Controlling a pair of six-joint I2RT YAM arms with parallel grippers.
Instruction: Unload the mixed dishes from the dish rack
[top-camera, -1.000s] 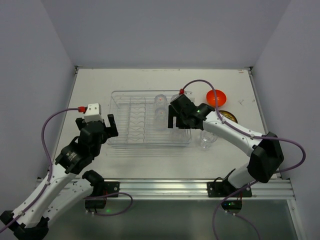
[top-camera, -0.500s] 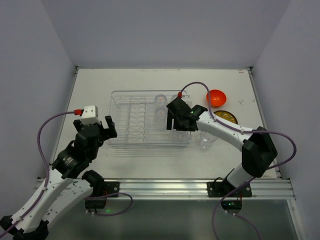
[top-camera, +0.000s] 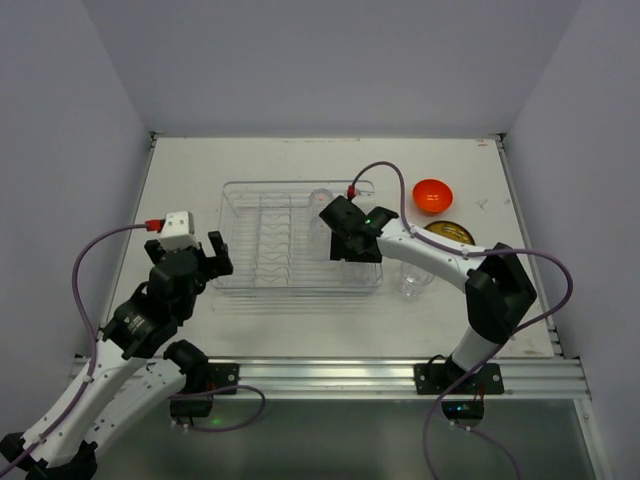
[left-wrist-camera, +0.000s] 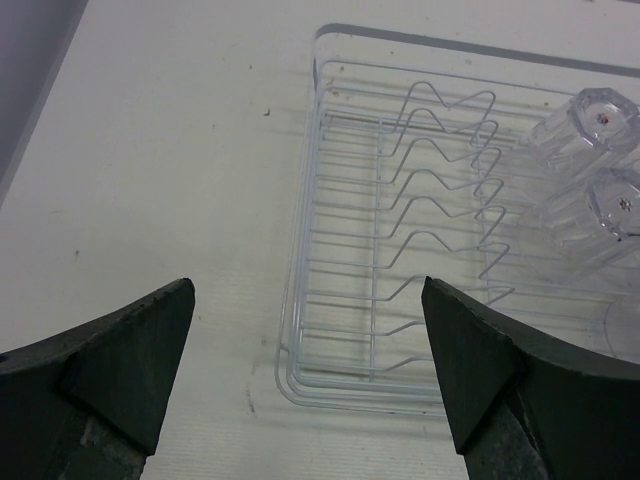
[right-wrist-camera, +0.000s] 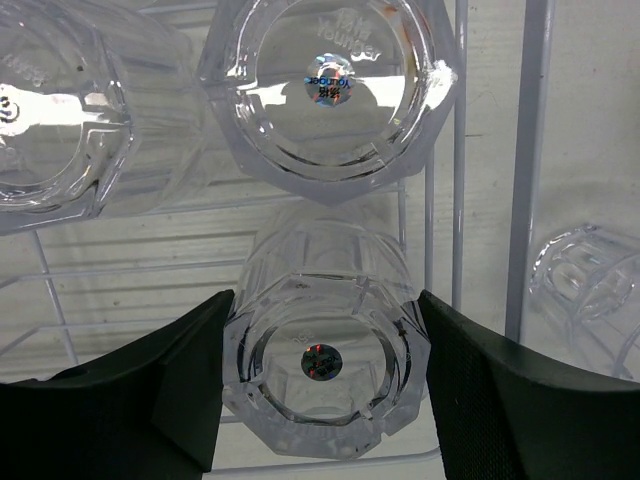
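the right gripper (right-wrist-camera: 325, 305) is reaching into the right end of the rack (top-camera: 262, 240) and clamping a cup (right-wrist-camera: 325, 375), its fingers (right-wrist-camera: 150, 400) pressing on both sides. two more cups (right-wrist-camera: 330, 90) are sitting just beyond it in the rack. a fourth cup (top-camera: 412, 278) is standing on the bench (top-camera: 180, 170) just outside the rack's right wall. the left gripper (top-camera: 205, 255) is hovering wide open over the bench beside the rack's left wall, holding nothing. the bowl (top-camera: 432, 195) and a plate (top-camera: 455, 232) are resting on the bench right of the rack.
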